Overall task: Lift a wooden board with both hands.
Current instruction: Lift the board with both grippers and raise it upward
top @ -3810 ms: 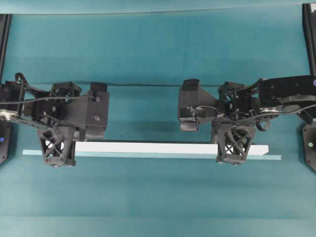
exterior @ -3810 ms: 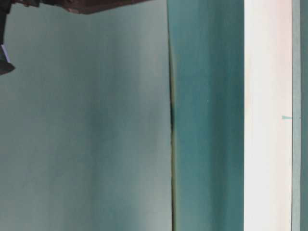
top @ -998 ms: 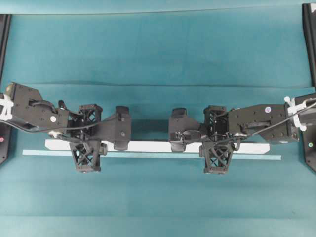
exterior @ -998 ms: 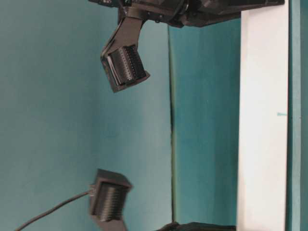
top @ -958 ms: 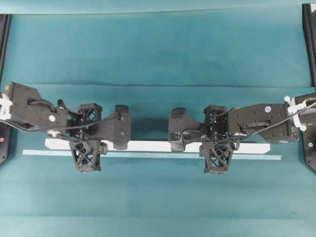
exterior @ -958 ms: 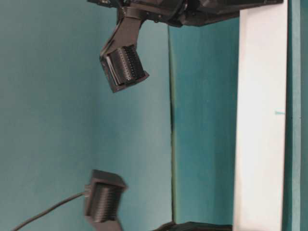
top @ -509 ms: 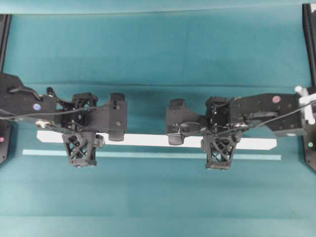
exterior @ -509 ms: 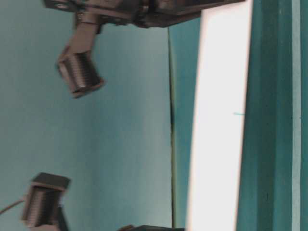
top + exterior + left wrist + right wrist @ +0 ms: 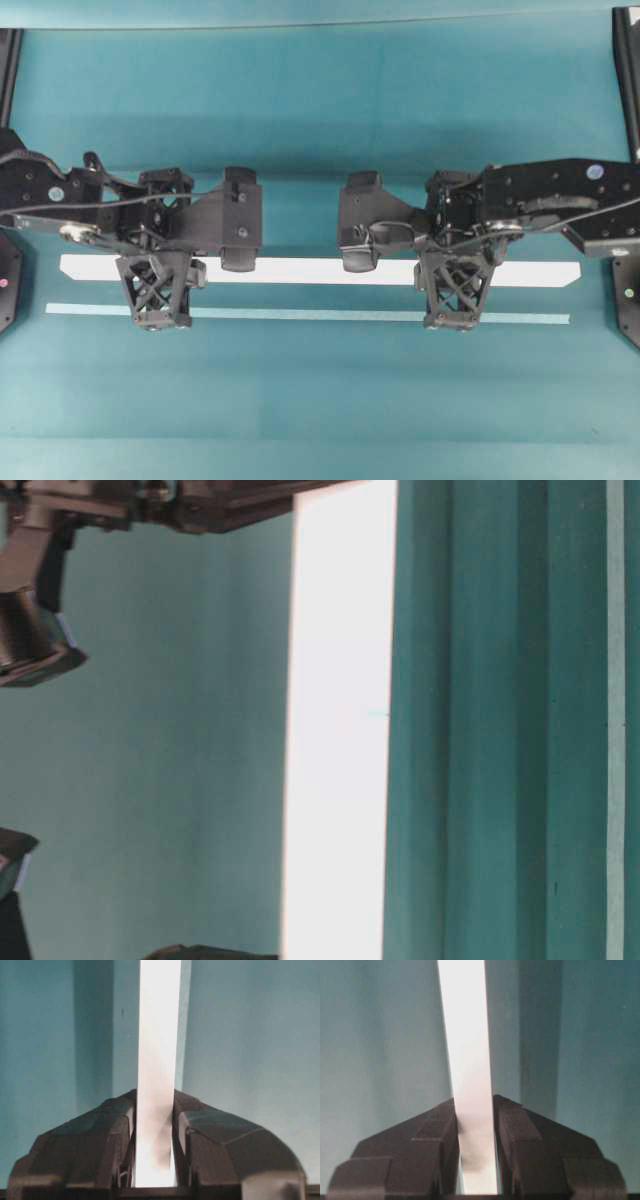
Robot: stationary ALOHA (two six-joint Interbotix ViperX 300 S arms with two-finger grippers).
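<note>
Overhead view: the wooden board (image 9: 320, 271) runs lengthwise left to right across the middle of the teal desk (image 9: 320, 110), its angled ends pointing toward the desk's left and right edges. The left tool (image 9: 155, 290) grips it near the left end, the right tool (image 9: 455, 290) near the right end. A thin pale tape strip (image 9: 310, 315) lies parallel to the board, on the side toward the desk's near edge. Table-level view: the wooden board (image 9: 335, 720) appears as a bright vertical band, well apart from the tape strip (image 9: 614, 720) at the frame's right; this separation is also evident from overhead. Left wrist view: both dark fingers (image 9: 105, 1145) of the left tool (image 9: 152, 1160) press the faces of the wooden board (image 9: 157, 1060), which recedes straight ahead. Right wrist view: the right tool (image 9: 475, 1160) clamps the wooden board (image 9: 465, 1035) likewise, over teal desk (image 9: 380, 1035) surface.
</note>
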